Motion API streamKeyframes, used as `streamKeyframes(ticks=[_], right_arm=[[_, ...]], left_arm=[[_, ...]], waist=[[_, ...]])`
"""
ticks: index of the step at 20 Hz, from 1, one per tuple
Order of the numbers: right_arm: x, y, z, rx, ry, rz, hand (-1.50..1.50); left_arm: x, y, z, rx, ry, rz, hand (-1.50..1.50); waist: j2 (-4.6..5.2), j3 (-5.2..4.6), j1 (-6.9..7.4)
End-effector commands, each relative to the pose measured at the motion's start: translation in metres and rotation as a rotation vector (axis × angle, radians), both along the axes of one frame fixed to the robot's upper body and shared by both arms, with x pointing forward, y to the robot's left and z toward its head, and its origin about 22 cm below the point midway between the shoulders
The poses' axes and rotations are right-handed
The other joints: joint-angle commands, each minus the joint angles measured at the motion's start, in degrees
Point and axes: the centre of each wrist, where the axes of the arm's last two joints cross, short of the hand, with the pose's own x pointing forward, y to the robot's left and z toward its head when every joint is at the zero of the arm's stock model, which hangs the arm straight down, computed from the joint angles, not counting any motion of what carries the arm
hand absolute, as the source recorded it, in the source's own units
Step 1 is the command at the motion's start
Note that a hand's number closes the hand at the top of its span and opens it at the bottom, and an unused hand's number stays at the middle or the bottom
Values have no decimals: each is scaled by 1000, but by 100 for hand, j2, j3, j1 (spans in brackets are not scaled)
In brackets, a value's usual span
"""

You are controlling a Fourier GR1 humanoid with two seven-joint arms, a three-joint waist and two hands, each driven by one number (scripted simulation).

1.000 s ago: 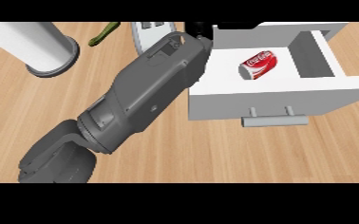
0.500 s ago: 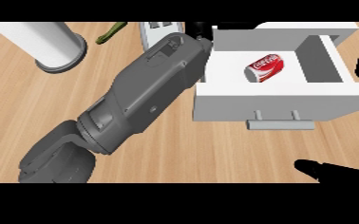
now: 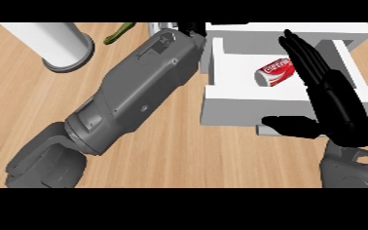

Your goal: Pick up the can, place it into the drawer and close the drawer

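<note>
Can [image 3: 275,72] lies on its side inside the open drawer [image 3: 237,97], right of centre. Your right hand [image 3: 338,112] stands fingers straight at the drawer's right edge. Left hand [image 3: 188,28] top centre: fingers indeterminate. Bare counter [image 3: 208,151] lower centre.

I see the red can [image 3: 275,73] with white lettering lying on its side, tilted, inside the white drawer [image 3: 237,97]; the drawer stands pulled open over the wooden counter.
</note>
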Motion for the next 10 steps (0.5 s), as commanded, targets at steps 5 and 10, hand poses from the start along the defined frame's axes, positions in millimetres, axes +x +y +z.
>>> streamKeyframes(ticks=[5,10], right_arm=[[63,10,-37,-256,36,-39,-150],[89,33,-57,-298,36,-69,-150]], left_arm=[[1,24,3,23,-16,24,-150],[11,53,18,24,1,63,-150]], waist=[[9,3,139],[6,4,2]])
